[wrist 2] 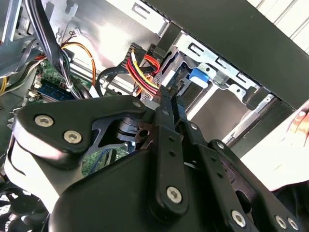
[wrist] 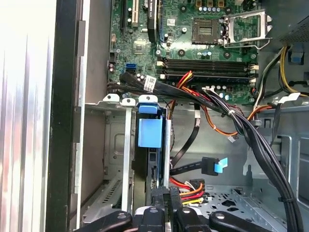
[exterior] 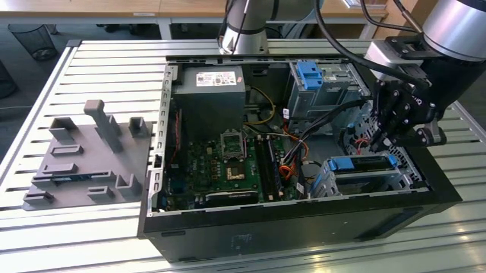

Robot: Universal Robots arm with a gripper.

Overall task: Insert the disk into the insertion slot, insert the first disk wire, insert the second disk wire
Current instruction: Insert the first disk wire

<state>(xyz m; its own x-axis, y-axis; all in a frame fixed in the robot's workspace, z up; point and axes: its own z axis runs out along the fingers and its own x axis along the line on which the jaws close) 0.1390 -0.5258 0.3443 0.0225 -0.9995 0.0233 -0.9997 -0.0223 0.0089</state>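
Disk [wrist: 149, 133] sits on edge inside the insertion slot [wrist: 114, 145], in the computer case [exterior: 288, 227] corner at the exterior view's right, case on slatted table [exterior: 99, 62]. Key relation: disk's long axis runs from its blue handle end straight toward the claw [wrist: 166, 200], so the claw is right at the disk's far, connector end, lined up with it, not off to a side. In the exterior view the claw [exterior: 382, 145] hangs just above the slot [exterior: 365, 183], at the end away from the motherboard.

Claw fingers are drawn close together. Red-yellow wire plug [wrist: 186, 191] is at the tips, probably pinched between them; contact itself is hidden. Second wrist view agrees: fingers near closed, the wires fan out just beyond the tips.

Black plug with blue tab [wrist: 212, 166] lies loose on the case floor, near the claw, not touching the disk.

Disk look: thin dark edge, bright blue caddy, flush with the silver perforated cage, looks fully seated.
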